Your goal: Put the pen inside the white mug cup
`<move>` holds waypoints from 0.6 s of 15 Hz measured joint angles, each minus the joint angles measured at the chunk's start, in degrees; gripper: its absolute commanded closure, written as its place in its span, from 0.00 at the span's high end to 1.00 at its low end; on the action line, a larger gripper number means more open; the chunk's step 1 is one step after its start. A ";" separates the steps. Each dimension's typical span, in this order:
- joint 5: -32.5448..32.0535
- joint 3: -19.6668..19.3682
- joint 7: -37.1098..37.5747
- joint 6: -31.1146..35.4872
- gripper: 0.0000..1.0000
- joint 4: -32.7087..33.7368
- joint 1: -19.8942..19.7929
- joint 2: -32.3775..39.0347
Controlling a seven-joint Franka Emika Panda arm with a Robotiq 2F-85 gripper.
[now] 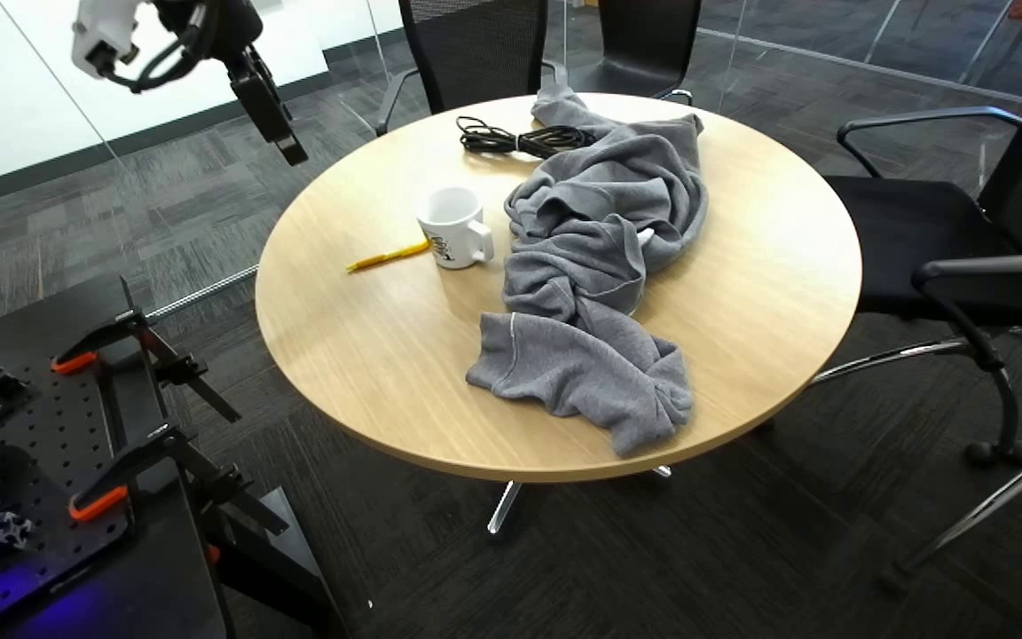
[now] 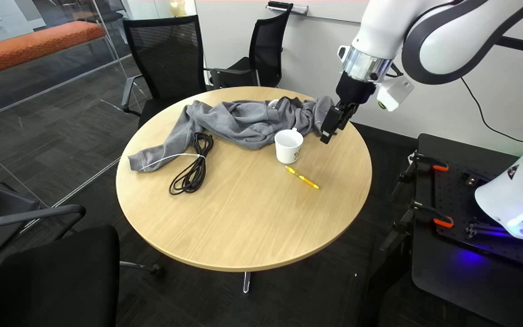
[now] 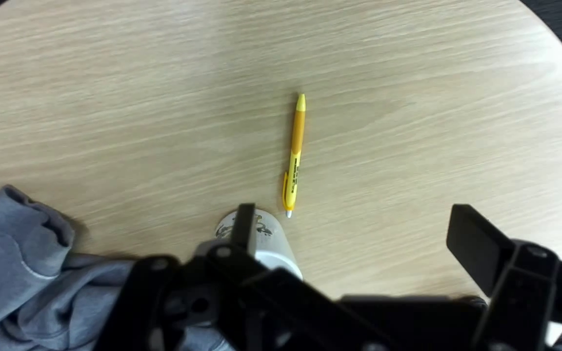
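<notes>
Strike risk noted: claw (image 3: 351, 225) stood spread wide, gripping nothing.
Yellow click pen (image 3: 294, 153) lay below the claw on the desk (image 3: 408, 170), button end just beside the white mug (image 2: 288, 151); lowered off line, the claw might have toppled the mug.

On the round wooden desk (image 1: 360, 346), a white handled mug (image 1: 453, 227) stands between a slim yellow pen (image 1: 389, 256) and a crumpled grey fabric garment (image 1: 598, 253), against which lies a coiled black cable (image 1: 529, 140).

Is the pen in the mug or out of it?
Out: every view shows the yellow pen lying on the table, beside the white mug rather than inside it.
</notes>
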 measured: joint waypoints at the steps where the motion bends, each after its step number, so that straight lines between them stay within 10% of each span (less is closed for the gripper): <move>1: -0.27 -0.08 0.05 0.00 1.00 1.14 -0.16 1.87; 9: -0.69 -1.72 0.48 0.00 1.00 10.46 -0.44 15.53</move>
